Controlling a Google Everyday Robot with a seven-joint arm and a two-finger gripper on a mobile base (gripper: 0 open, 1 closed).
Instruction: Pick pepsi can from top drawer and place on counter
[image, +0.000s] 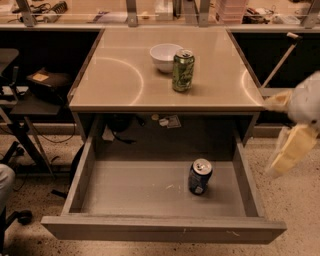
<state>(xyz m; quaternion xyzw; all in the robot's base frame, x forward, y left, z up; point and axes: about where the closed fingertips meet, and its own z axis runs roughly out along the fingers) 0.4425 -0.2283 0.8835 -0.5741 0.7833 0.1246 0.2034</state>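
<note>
The pepsi can (200, 176), dark blue with a silver top, stands upright on the grey floor of the open top drawer (125, 190), right of the middle. The tan counter (120, 75) lies above the drawer. My gripper (294, 135) shows as a blurred white and cream shape at the right edge of the camera view. It hangs outside the drawer's right wall, apart from the can and at about the counter's edge height.
A white bowl (165, 56) and a green can (183, 70) stand on the counter, the can nearer the front edge. A dark side table (30, 95) and chair parts are at the left. A pale rod (280, 60) leans at the right. Speckled floor surrounds the drawer.
</note>
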